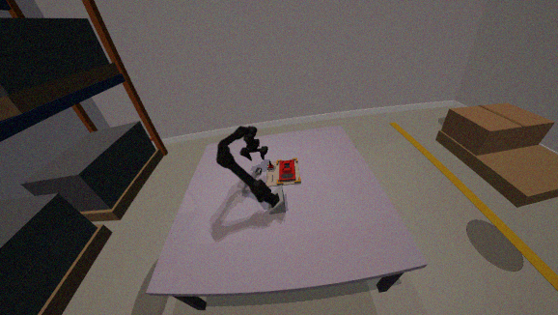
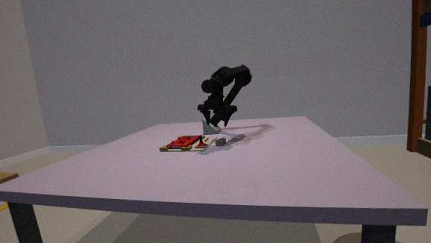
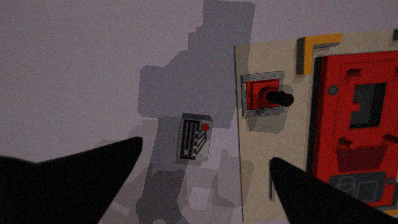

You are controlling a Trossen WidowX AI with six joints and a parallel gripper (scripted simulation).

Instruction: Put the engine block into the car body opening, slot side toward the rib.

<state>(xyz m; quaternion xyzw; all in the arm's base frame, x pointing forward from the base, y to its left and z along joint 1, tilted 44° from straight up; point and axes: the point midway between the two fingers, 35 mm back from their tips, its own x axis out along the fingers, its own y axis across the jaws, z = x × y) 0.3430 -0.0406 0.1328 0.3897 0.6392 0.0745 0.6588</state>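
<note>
The engine block, a small grey block with a striped, slotted top and a red dot, lies on the table beside the board. My gripper is open and empty, pointing down above the block. In the wrist view the block appears between the fingertips, nearer the left one. The red car body lies flat on the board to the right in the wrist view. Its dark opening is empty, with a small red rib at its left edge.
The beige board has yellow corner brackets. A red piece with an upright black knob stands in a grey frame on the board, between block and car body. A thin slot shows near the right fingertip.
</note>
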